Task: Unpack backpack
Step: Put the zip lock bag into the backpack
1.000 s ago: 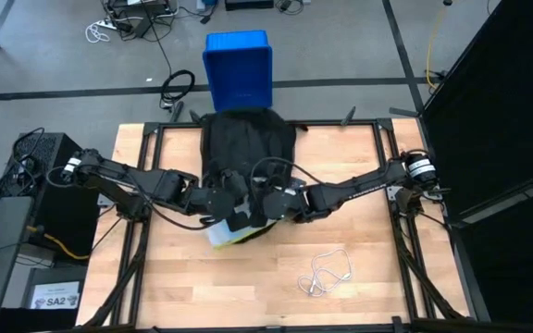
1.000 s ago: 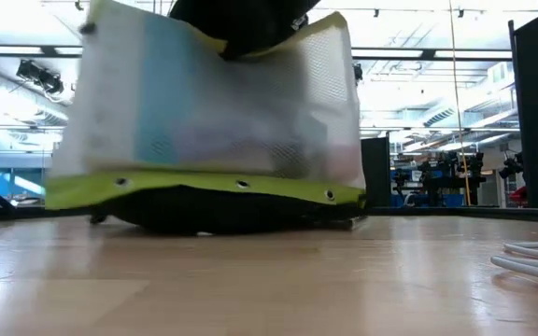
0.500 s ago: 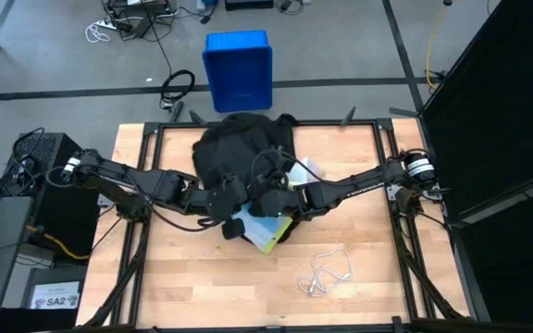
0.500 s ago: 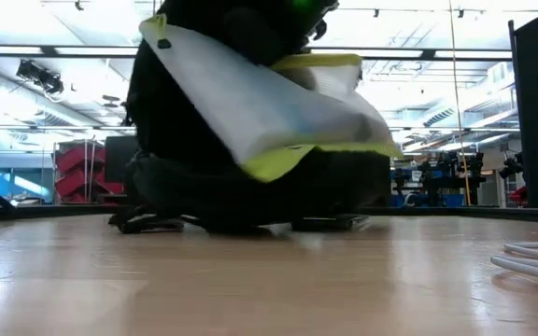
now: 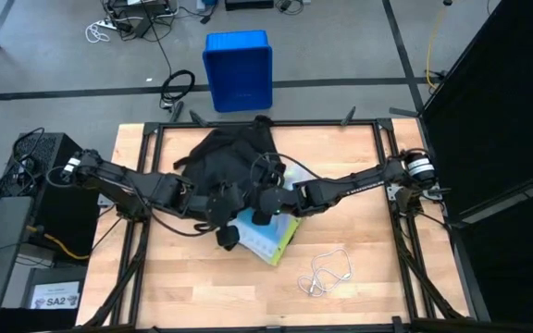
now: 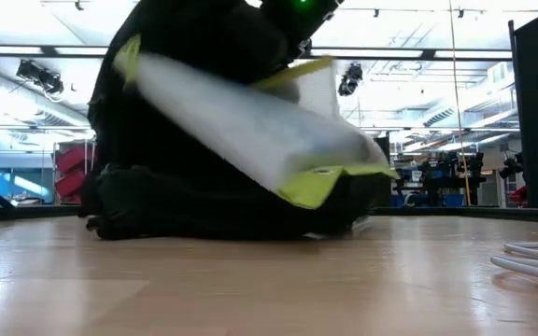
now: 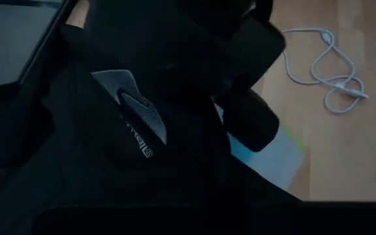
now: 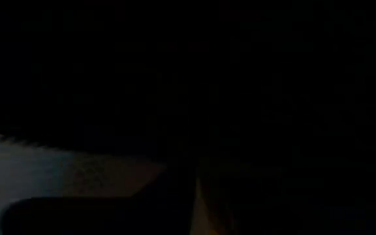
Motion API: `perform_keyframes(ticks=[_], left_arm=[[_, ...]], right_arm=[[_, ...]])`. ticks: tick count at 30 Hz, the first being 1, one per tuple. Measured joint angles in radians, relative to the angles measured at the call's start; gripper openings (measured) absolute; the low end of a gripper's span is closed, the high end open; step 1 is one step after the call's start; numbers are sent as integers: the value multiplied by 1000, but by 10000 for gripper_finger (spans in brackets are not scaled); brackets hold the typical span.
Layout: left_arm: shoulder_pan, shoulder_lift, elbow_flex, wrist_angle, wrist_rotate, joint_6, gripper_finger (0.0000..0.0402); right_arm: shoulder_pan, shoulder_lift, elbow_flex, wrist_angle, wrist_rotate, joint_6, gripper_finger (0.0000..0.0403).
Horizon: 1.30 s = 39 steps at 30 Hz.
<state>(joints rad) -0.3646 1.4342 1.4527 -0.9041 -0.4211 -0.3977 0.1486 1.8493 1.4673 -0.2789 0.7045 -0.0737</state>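
Note:
The black backpack [image 5: 229, 157] lies slumped on its side on the wooden table [image 5: 387, 277], its grey logo [image 7: 136, 111] facing my left wrist camera. A see-through pouch with yellow-green trim [image 5: 271, 239] lies half out of it on the near side. It leans slanted against the pack [image 6: 204, 187], trimmed corner [image 6: 311, 187] low. My left gripper [image 5: 226, 222] is shut at the pack's near edge. My right gripper [image 5: 265, 208] is beside it, over the pouch's far end, and its wrist view is dark. My left gripper is shut on the backpack's black fabric [image 7: 175, 196] at the near side of the pack, coming slanting down from the table's left. The fabric covers the fingers, so which part or how many layers cannot be told. The pack rests on the table.
A coiled white cable [image 5: 327, 270] lies on the table near the front right. A blue bin [image 5: 239, 69] stands on the floor beyond the far edge. Bare wood lies to the left, right and front of the backpack.
The backpack, held up and stretched a second ago, has sunk and slumped toward the far left. The pouch has come out from under it, tipped from hanging broadside to slanting, and gone toward the near right. Both wrists have tipped downward while staying in place.

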Motion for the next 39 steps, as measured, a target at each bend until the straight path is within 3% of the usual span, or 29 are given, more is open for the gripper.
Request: perform_keyframes(ticks=[7, 12, 19, 22, 26, 29, 33, 39], left_arm=[[-3, 0, 0, -6, 14, 0, 1], [-9, 0, -2, -17, 23, 0, 1], [-15, 0, -3, -35, 13, -12, 1], [-14, 0, -3, -35, 7, -14, 1], [-13, 0, -3, -34, -1, -14, 1], [-13, 0, -4, -34, -1, -11, 1], [-12, 0, -4, -30, -4, -10, 2], [-12, 0, -4, -31, -12, -15, 4]], right_arm=[[83, -27, 0, -33, 82, -61, 191], [171, -59, 3, -129, 73, -28, 214], [282, -60, 3, -476, 24, 247, 172], [331, -60, 2, -538, 10, 342, 146], [407, -60, 2, -506, -5, 361, 122], [440, -45, 2, -396, -105, 361, 108], [435, 50, 2, -224, -245, 297, 80], [409, 169, 0, -153, -280, 223, 14]])
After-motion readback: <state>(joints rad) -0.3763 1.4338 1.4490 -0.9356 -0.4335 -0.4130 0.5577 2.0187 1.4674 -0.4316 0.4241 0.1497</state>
